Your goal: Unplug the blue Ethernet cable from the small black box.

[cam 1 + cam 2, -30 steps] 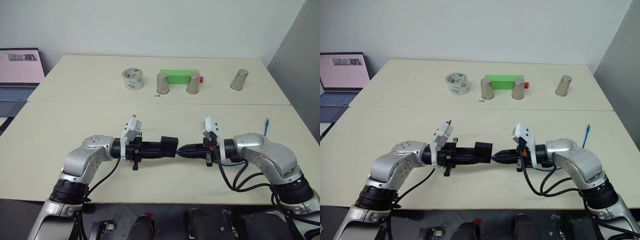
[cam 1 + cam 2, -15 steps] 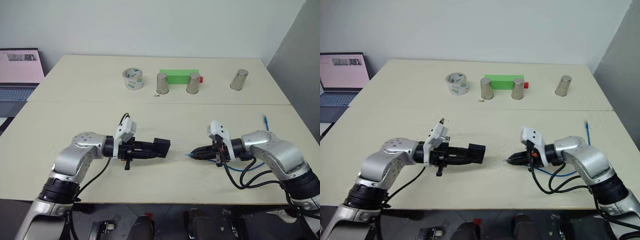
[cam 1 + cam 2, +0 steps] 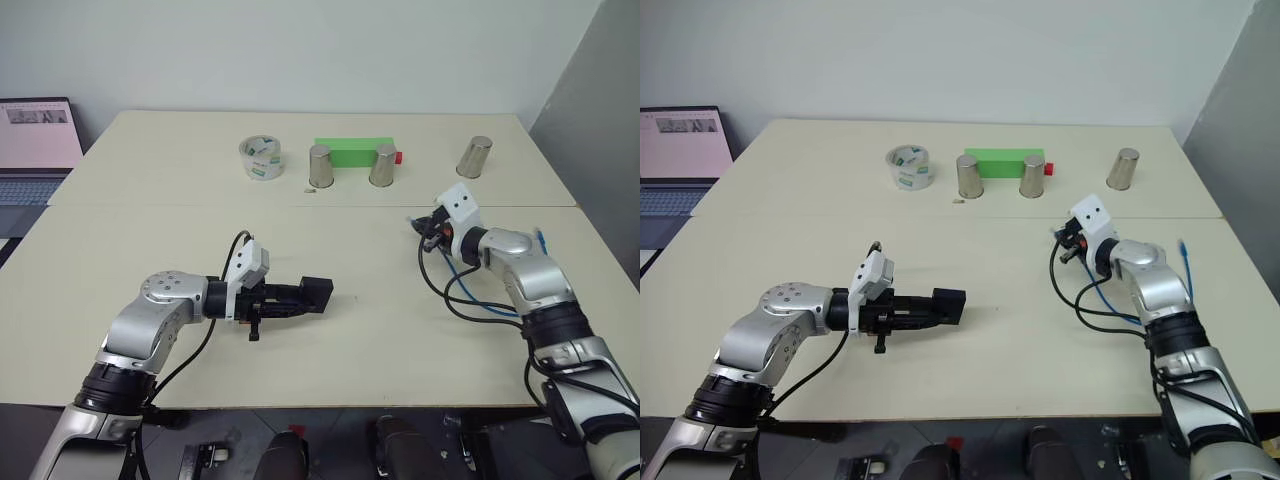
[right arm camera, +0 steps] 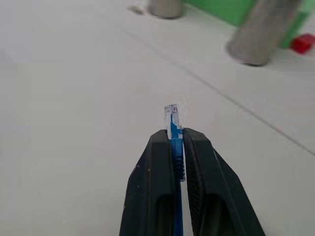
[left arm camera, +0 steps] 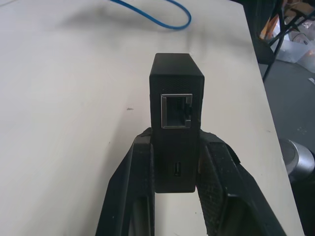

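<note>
Cream table [image 3: 150, 240] carries three metal cups, a tape roll and a green block along its far side.

Head view: the left gripper [image 3: 318, 296] is clamped on the small black box [image 3: 316, 294], and open tabletop separates it from the right gripper [image 3: 420, 226].
Left wrist view: the box sits between both fingers [image 5: 219, 196], socket empty.
Right wrist view: the fingers [image 4: 152, 182] pinch the blue Ethernet cable [image 4: 173, 129], plug [image 4: 171, 114] just past the tips.

Even, bright overhead light across pale table [image 3: 150, 240]; shadows soft and faint. Head views mostly sharp, right gripper motion-blurred. Right wrist view: metal cups [image 4: 261, 34] and green block [image 4: 231, 10] behind blurred, plug [image 4: 172, 115] crisp. Left wrist view: black box [image 5: 176, 98] sharp, edges softer.
</note>
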